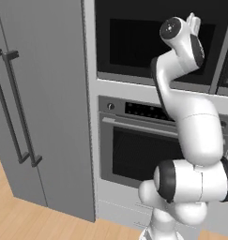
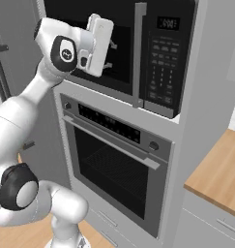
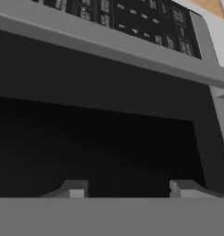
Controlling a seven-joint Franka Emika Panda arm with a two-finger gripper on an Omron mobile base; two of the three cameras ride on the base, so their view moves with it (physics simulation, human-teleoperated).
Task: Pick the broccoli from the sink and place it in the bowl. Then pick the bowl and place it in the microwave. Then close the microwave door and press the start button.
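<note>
The gripper (image 2: pixel 110 54) is raised to the height of the microwave (image 2: pixel 138 53), its two fingers (image 3: pixel 76 189) standing apart with only empty space between them. Just beyond the fingertips is the microwave door (image 3: pixel 99 138), shut, its dark window at a slant to the hand. In the right base view the hand sits before the left part of that door, left of the vertical grey handle (image 2: pixel 138 53). Past the handle lies the control panel (image 2: pixel 163 63) with its rows of buttons. Below the microwave sits the oven (image 2: pixel 114 164), closed, with its long handle.
</note>
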